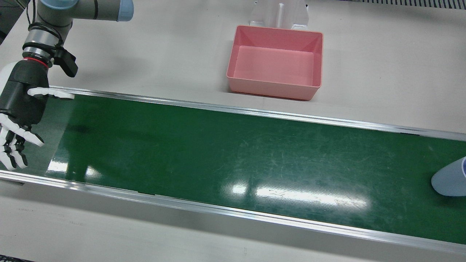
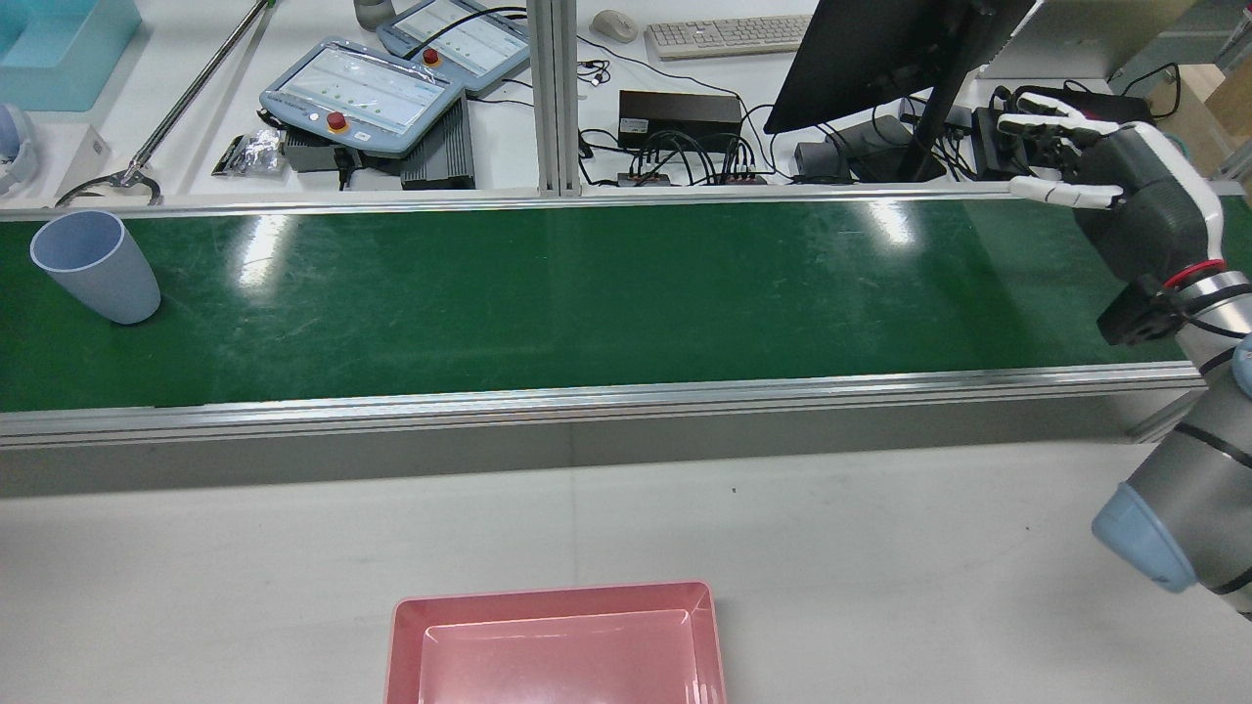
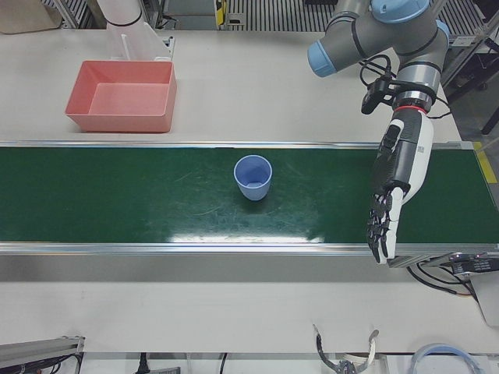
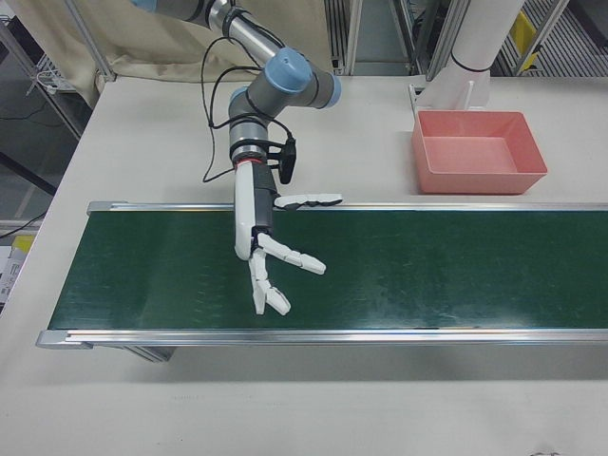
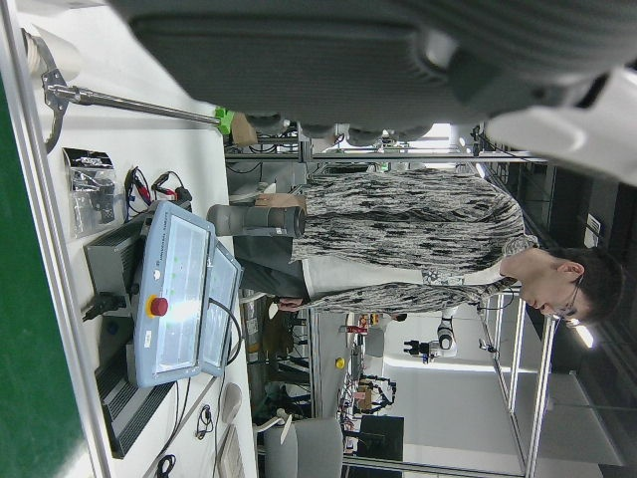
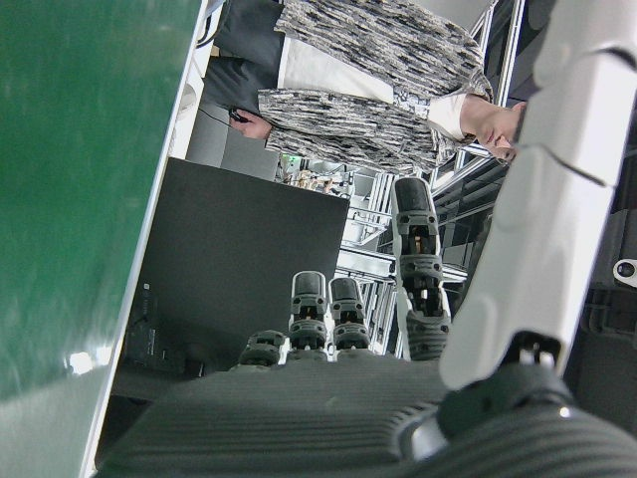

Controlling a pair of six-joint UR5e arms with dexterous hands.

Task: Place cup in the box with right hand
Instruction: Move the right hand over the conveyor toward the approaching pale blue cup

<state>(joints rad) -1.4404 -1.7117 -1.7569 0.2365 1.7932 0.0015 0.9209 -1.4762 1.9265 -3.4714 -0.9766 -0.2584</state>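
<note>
– Cup [image 1: 449, 182]: where does the front view put it?
– Half cut off at that view's right edge. It stands on the green belt [image 1: 233, 156], at the end on the robot's left. The right hand [image 1: 20, 109] hangs over the opposite end, fingers spread, holding nothing. The pink box [image 1: 275, 67] sits empty on the surface [image 1: 145, 54] just behind the belt's back edge, between the two.
– And from the rear?
– The cup is upright, mouth up, about midway across the belt at its left end. The right hand is at the right end, loose and well apart from it. The hand is already moving, and nothing shows the belt running.
– Left-front view?
– The cup is mid-belt in that frame. The left hand [image 3: 394, 187] is beyond it, stretched out over the belt, fingers straight, empty. It looks parked out of the way, since the job belongs to the other hand.
– Right-front?
– No cup there. The right hand is low over the belt, thumb along the back edge, fingers fanned. I'd judge that a ready pose for a grasp from the side.
– The hand cameras?
– The left one shows a control pendant [image 5: 174, 299] and a person [image 5: 398, 239] standing past the belt. The right one shows its own fingers [image 6: 418, 259] uncurled with nothing between them. Neither sees the cup.
</note>
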